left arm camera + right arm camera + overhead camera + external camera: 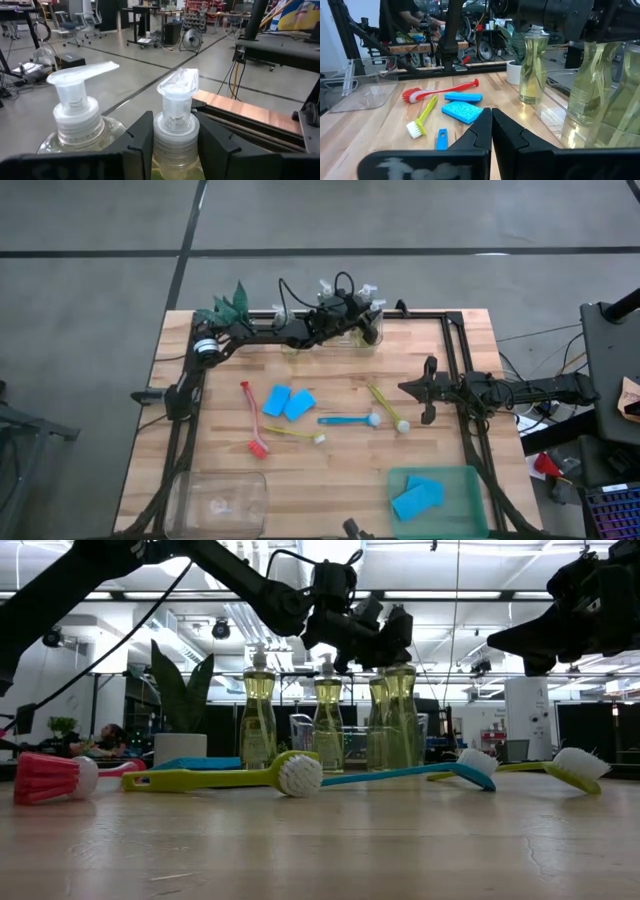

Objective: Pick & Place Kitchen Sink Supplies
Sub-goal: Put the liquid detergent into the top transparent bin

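Note:
Several clear pump bottles of yellow-green soap (pixel 328 718) stand in a row at the table's far edge. My left gripper (pixel 352 315) reaches level along that edge and is opening around one soap bottle (pixel 172 150), with another bottle (pixel 75 125) right beside it. Two blue sponges (pixel 288 402) and the red (pixel 250 420), yellow (pixel 295 433), blue (pixel 348 420) and yellow-green (pixel 388 408) brushes lie flat mid-table. My right gripper (pixel 425 392) waits shut over the table's right part, touching nothing. My left gripper has the soap bottle's ribbed cap collar (pixel 172 131), just under the pump head, between its two fingers (pixel 142 142). The fingers come in level from the table's left side. The bottle stays upright with its body (pixel 398 725) inside a clear bin; whether its base rests there I cannot tell.
A clear bin (pixel 300 346) sits at the far edge around the bottles, and a potted plant (pixel 228 305) stands at the far left corner. Another clear bin (pixel 220 502) is at the near left. A green bin (pixel 470 480) at the near right holds blue sponges (pixel 418 498).

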